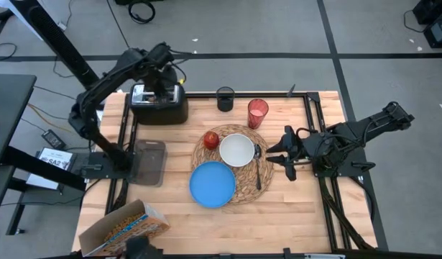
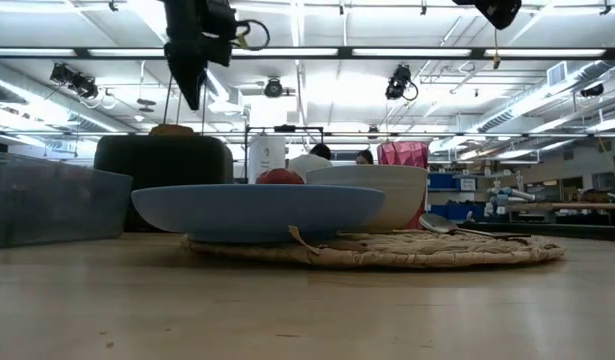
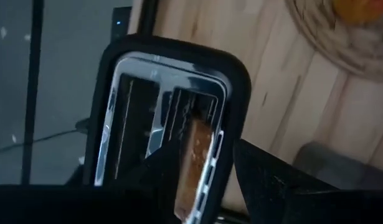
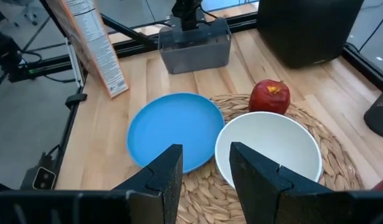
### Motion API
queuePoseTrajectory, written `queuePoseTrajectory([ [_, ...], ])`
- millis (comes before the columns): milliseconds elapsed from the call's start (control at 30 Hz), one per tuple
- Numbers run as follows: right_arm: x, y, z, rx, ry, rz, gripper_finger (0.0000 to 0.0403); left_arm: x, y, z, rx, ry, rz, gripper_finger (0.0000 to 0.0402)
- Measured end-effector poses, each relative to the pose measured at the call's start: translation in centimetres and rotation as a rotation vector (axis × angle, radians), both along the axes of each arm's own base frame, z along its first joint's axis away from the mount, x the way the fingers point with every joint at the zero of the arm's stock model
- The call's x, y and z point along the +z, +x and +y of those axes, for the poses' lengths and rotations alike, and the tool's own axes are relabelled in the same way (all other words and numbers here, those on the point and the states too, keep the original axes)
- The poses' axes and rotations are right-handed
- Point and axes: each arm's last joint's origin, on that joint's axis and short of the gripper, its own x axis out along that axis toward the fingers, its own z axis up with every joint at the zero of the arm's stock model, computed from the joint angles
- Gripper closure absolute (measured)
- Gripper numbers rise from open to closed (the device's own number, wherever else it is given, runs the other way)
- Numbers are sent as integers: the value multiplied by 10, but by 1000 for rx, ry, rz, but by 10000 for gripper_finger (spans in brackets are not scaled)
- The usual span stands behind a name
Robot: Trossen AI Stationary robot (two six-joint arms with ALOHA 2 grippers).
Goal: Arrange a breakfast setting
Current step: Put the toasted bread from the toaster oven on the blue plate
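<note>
A toast slice (image 3: 196, 155) stands upright in a slot of the black toaster (image 1: 159, 108) at the table's far left, its top sticking out. My left gripper (image 3: 207, 180) hovers open just above it, one finger on each side. On the round straw placemat (image 1: 246, 188) sit a blue plate (image 1: 212, 183), a white bowl (image 1: 237, 150), a red apple (image 1: 210, 139) and a metal spoon (image 1: 258, 165). A red cup (image 1: 257, 113) stands at the mat's far edge. My right gripper (image 1: 282, 155) is open and empty by the mat's right edge.
A cereal box (image 1: 123, 229) stands at the near left corner. A clear plastic container (image 1: 150, 162) stands left of the mat. A small black cup (image 1: 226, 98) stands at the far edge beside the toaster. Bare wood shows at the near right.
</note>
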Motion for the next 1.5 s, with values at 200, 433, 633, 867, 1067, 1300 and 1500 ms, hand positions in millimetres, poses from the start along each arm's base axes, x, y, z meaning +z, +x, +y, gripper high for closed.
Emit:
queuePoseTrajectory([
  [200, 0, 0, 1, -5, 22, -1, 261, -19, -1, 18, -7, -61, 89, 244],
  [433, 0, -2, 5, 2, 37, -3, 261, -30, -6, 30, 7, -108, 149, 244],
  [633, 0, -2, 5, 0, 42, -4, 261, -35, -7, 29, 10, -146, 165, 244],
  [867, 0, -2, 4, -9, 32, -6, 261, -34, -6, 27, 14, -124, 205, 248],
  [1067, 0, -1, 4, -18, 28, -8, 261, -36, -11, 33, 26, -139, 200, 278],
  [1300, 0, -1, 4, -17, 26, -8, 261, -36, -8, 29, 65, -166, 180, 311],
  [1500, 0, -1, 4, -12, 17, -7, 261, -42, -4, 28, 75, -153, 179, 292],
])
